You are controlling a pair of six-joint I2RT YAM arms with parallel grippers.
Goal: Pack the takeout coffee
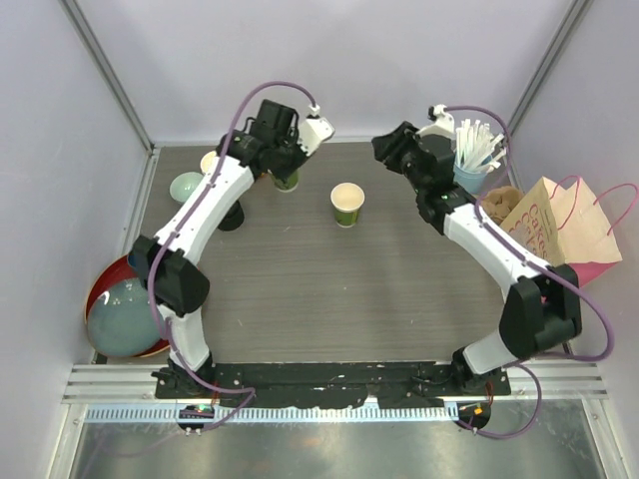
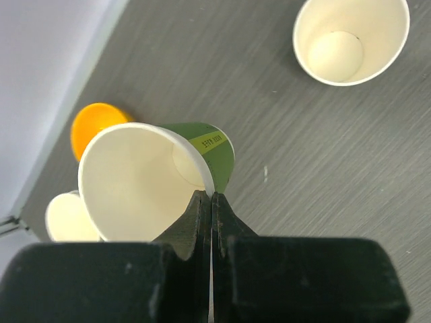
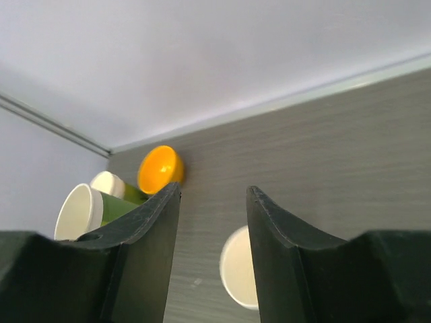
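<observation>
Supporting surface: grey table [image 1: 300, 289].
Left gripper [image 2: 207, 198]: pinched tight on the rim wall of the first green cup [image 2: 212, 151], which is tilted, at the table's back, just left of centre.
Right gripper [image 3: 212, 192]: jaws partway apart, nothing between them.
Second green cup [image 1: 347, 203]: upright, open-topped, mid-table between the grippers.

Near table [image 1: 329, 299] free; loose cup [image 1: 347, 203] blocks centre-back
</observation>
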